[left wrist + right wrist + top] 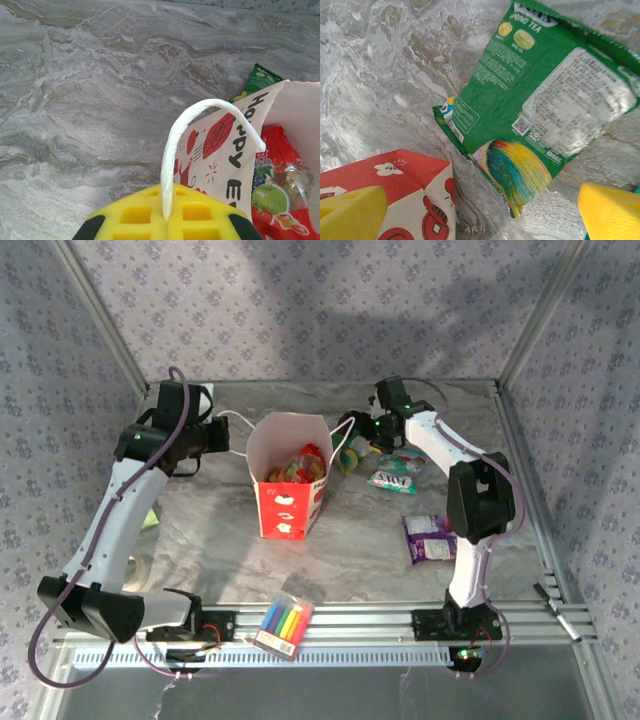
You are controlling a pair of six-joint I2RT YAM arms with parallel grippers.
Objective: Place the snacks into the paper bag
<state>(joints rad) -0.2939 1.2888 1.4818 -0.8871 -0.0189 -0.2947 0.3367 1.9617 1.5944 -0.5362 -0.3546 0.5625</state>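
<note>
1. White string handle of the paper bag is pinched between the pressed-together yellow fingers of the left pincer. It arches up from them to the bag's rim.
2. The bag stands upright and open in the middle of the table, just right of the left pincer. A red packet lies inside it.
3. The right pincer has its fingers spread wide and grips nothing.
4. A green packet lies flat on the marbled table just ahead of that gap. Its lower end reaches between the two fingers and seems to touch neither.
5. From above, the green packet sits between the bag's right side and the right pincer.
6. A teal-white packet and a purple packet lie further right, apart from both pincers.
</note>
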